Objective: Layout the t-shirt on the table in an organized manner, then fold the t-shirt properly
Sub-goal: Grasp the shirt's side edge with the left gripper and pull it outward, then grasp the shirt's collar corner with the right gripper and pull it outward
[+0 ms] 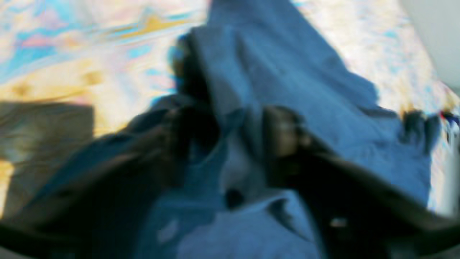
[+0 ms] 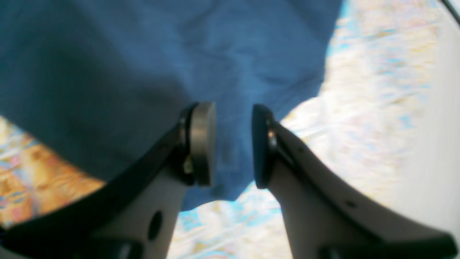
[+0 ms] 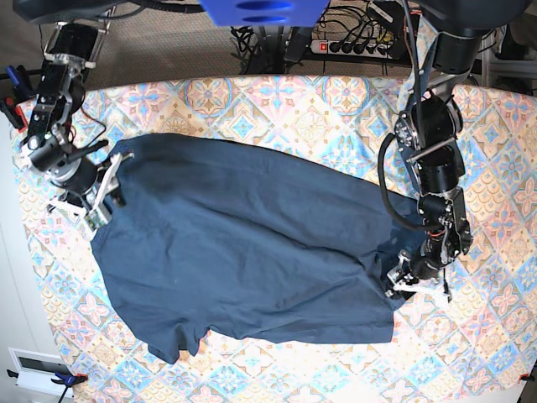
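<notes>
The dark navy t-shirt [image 3: 252, 243] lies spread across the patterned table [image 3: 294, 101], with creases and an uneven lower hem. My right gripper [image 3: 102, 191] is at the shirt's left edge. In the right wrist view its pads [image 2: 203, 144] stand apart, the gripper [image 2: 233, 144] straddling a flap of the t-shirt [image 2: 143, 54] over the table [image 2: 377, 90]. My left gripper [image 3: 411, 281] is at the shirt's right corner. In the blurred left wrist view the gripper [image 1: 237, 133] has its dark fingers [image 1: 284, 129] spread, with rumpled t-shirt [image 1: 287, 72] between and beyond them on the table [image 1: 72, 54].
A power strip and cables [image 3: 352, 46] lie behind the table's far edge. A blue plate [image 3: 264, 10] hangs at top centre. Clamps [image 3: 13, 109] grip the table's left edge, and a white panel [image 3: 33, 365] sits at the bottom left.
</notes>
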You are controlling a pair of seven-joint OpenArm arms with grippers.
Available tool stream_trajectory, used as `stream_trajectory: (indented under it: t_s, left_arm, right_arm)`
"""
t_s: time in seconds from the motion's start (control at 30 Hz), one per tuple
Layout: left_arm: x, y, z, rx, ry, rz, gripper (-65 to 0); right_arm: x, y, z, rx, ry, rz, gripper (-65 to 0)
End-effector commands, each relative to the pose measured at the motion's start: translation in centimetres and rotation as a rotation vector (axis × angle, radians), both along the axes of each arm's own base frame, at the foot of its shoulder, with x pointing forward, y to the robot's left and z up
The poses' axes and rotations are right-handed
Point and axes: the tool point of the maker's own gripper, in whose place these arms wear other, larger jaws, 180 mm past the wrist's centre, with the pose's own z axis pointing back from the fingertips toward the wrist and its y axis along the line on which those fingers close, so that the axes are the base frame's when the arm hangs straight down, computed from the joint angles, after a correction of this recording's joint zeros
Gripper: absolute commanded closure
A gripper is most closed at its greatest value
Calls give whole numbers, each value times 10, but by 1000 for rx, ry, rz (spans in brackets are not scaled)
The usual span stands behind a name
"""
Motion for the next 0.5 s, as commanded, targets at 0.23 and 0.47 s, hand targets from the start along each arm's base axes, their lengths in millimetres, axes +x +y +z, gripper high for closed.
stream_trajectory:
  t_s: [0.23,0.47]
  left_arm:
    - [-24,47,41,122,-90,-1,-484]
    - [-105,70,61,225,-81,-67,-484]
  right_arm:
    - [9,2,17,14,-60,15,-168]
    - [8,11,13,18,-49,41,-168]
